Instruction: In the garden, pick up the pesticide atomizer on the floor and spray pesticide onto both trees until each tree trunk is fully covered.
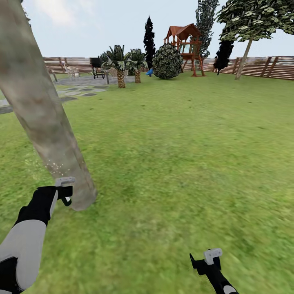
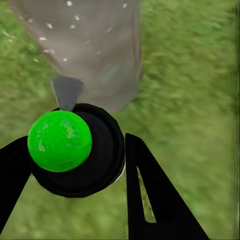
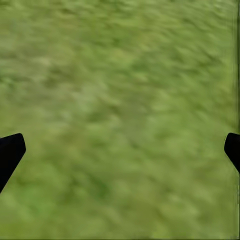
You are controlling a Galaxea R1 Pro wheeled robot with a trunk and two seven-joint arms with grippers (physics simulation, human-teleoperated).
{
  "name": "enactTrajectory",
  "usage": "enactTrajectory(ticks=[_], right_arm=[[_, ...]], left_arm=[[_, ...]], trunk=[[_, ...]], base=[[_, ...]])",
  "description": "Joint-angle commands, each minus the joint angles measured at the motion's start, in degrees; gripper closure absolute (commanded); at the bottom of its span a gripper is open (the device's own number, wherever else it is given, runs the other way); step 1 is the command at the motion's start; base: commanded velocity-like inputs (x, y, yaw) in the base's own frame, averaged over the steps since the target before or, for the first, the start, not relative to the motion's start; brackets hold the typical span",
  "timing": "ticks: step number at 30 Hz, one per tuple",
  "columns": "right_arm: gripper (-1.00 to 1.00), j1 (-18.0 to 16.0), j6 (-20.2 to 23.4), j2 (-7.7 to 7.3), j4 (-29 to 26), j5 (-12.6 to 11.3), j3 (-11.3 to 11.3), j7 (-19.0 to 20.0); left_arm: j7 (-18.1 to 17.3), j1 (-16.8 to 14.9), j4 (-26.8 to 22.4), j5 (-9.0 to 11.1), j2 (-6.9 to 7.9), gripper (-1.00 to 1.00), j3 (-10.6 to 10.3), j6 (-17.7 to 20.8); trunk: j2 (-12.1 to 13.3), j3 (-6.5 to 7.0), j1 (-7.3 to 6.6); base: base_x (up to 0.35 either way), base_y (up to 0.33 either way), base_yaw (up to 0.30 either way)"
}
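The pick-up part of the task looked finished: the left gripper (image 1: 65,195) was closed on the pesticide atomizer (image 2: 75,150), with one black finger (image 2: 150,195) pressed along its side, and the tool was off the grass and pointed at the foot of the near tree trunk (image 1: 45,118). Spraying seemed to be under way. Small pale specks sat on the lower trunk just above the gripper, and the left wrist view showed the same white flecks on the bark (image 2: 90,45). I judged that only a low band of this trunk was treated (the higher part looked bare of specks), so most of this trunk and the whole second tree were left. Which far tree is the second one I could not tell for sure; a slim leaning trunk (image 1: 245,57) stood near the fence (image 1: 265,67).

The atomizer had a round black body, matte and smooth, with a glossy bright green ball on top and a flat grey wedge-shaped nozzle (image 2: 66,92) aimed toward the trunk. The trunk was a thick smooth cylinder, mottled grey-brown and tan, without branches. The lawn (image 1: 183,155) was blurry green grass, soft-looking and uneven in colour.

The right gripper (image 1: 206,261) hung low over the grass, its fingers (image 3: 10,152) spread wide apart and holding nothing.
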Motion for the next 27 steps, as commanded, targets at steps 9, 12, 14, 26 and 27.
enactTrajectory(ticks=[9,12,14,26,27], right_arm=[[-1.00,-0.03,-0.18,0.01,0.04,0.33,-0.49,0.32],[-1.00,-0.03,-0.18,0.01,0.04,0.33,-0.49,0.32],[-1.00,-0.03,-0.18,0.01,0.04,0.33,-0.49,0.32],[-1.00,-0.03,-0.18,0.01,0.04,0.33,-0.49,0.32],[-1.00,-0.03,-0.18,0.01,0.04,0.33,-0.49,0.32]], left_arm=[[-0.53,-0.01,-0.18,-0.61,-0.27,1.00,0.19,0.21],[-0.53,0.03,-0.18,-0.61,-0.30,1.00,0.16,0.21],[-0.53,0.05,-0.18,-0.61,-0.39,1.00,0.16,0.21],[-0.53,0.40,-2.49,-0.68,-0.15,1.00,0.16,0.29],[-0.53,0.44,-2.56,-0.69,-0.19,1.00,0.16,0.30]], trunk=[[-0.02,-0.05,0.01],[-0.02,-0.05,0.01],[-0.02,-0.05,0.01],[-0.02,-0.05,0.01],[-0.02,-0.05,0.01]], base=[[0.211,-0.221,0.157],[0.237,-0.193,0.276],[0.238,-0.192,0.277],[0.231,-0.195,0.078],[0.188,-0.217,0.186]])
